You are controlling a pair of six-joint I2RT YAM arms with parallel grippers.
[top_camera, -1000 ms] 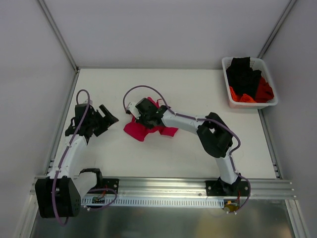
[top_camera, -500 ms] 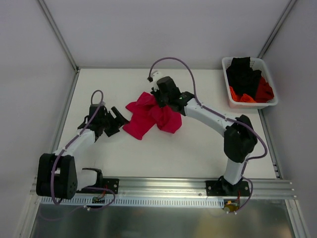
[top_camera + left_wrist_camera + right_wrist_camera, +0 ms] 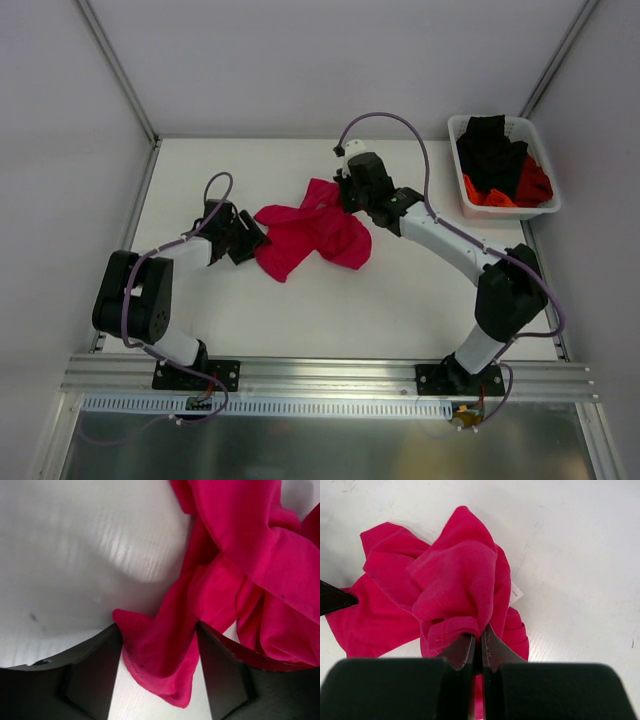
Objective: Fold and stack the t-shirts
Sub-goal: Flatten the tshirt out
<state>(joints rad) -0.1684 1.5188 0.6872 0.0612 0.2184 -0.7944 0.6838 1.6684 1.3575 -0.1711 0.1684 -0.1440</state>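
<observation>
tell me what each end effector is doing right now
Left end effector: open, a corner of the shirt lying between its jaws.
Right end effector: closed, holding the shirt.

My table (image 3: 300,310) fills the middle of the top view, a plain white matt top. The left wrist view shows faint streaks on it and one small dark speck (image 3: 32,616). In the upper right of the frame stands my white plastic basket (image 3: 455,128), an oblong tub with rounded corners, close to the table's right edge. Along the bottom runs a silver rail (image 3: 330,372), with a slotted strip (image 3: 330,407) just under it and a dull metal sheet (image 3: 330,450) below that. Pale grey walls (image 3: 330,60) close in the top and both sides, with thin metal struts (image 3: 115,60) slanting down from the upper corners.
</observation>
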